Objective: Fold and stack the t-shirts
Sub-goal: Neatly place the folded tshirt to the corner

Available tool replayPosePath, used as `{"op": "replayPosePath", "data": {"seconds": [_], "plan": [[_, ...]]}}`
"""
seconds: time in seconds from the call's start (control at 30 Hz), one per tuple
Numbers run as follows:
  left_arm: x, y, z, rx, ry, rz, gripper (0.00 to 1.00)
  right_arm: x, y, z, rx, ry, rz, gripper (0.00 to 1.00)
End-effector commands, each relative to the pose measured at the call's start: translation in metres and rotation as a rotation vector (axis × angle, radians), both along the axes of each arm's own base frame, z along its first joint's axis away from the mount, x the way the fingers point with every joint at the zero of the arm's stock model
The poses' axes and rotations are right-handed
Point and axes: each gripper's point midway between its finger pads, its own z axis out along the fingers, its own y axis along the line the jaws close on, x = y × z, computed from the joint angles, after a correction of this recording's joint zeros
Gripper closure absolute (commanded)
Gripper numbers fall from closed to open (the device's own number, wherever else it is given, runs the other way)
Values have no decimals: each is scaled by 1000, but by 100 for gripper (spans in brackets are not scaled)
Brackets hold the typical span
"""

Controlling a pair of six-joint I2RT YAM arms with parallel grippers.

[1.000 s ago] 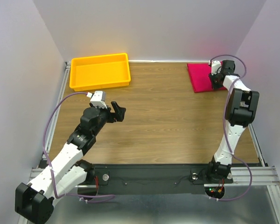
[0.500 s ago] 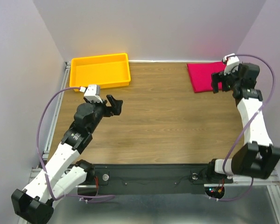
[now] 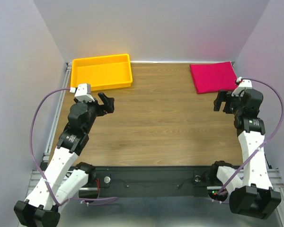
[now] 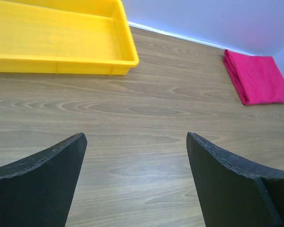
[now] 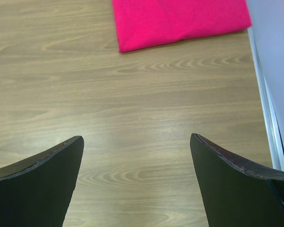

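Observation:
A crimson-pink t-shirt lies folded into a neat rectangle at the table's far right corner; it also shows in the left wrist view and the right wrist view. My right gripper hangs open just in front of the folded shirt, apart from it, with only bare wood between its fingers. My left gripper is open too, held over the left part of the table near the tray, nothing between its fingers.
A yellow plastic tray with nothing visible inside stands at the far left corner. A metal rail runs along the table's right edge beside the purple wall. Bare wood lies between the two grippers.
My right gripper has let go of the folded shirt, opened and drawn back toward me. My left arm has moved up and to the left, still open.

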Motion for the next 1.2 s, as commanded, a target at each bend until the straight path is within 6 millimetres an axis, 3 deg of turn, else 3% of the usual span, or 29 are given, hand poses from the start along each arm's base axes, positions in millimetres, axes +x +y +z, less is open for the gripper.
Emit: {"op": "replayPosePath", "data": {"seconds": [0.0, 0.47, 0.9, 1.17], "plan": [[3, 11, -3, 5, -15, 14, 2, 1, -16, 10, 52, -57, -155, 0], [-2, 17, -15, 74, -6, 7, 2, -4, -17, 21, 60, -107, -175, 0], [-6, 17, -20, 105, -7, -14, 2, -6, -46, 6, 40, -74, -355, 0], [-7, 18, -26, 104, -5, -9, 2, -6, -49, -3, 24, -56, -368, 0]]}}
